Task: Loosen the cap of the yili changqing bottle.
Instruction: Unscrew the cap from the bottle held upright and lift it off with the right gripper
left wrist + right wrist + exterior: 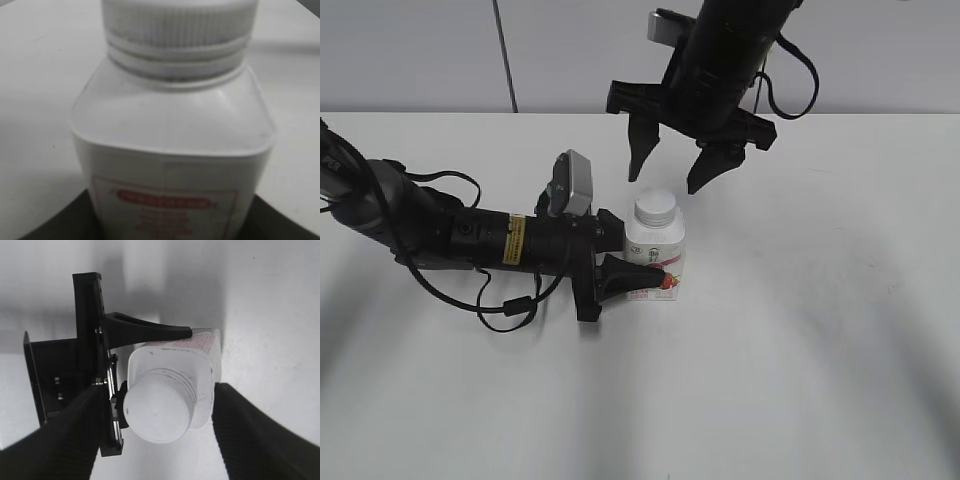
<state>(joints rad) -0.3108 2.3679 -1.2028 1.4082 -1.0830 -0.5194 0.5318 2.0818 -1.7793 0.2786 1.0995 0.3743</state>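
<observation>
The yili changqing bottle [658, 252] stands upright on the white table, its red-pink label facing front. The white ribbed cap [656, 207] sits on its neck. My left gripper [632, 276] reaches in from the left and is shut on the bottle's lower body. The bottle [172, 135] and cap [180, 25] fill the left wrist view, with dark fingers at both bottom corners. My right gripper [670, 170] hangs open just above and behind the cap. In the right wrist view its fingers flank the cap [157, 410] from above without touching it.
The white table [820, 330] spreads around the bottle. The left arm with its cables [440, 235] lies low across the left side. A grey wall [420, 50] runs behind the table's far edge.
</observation>
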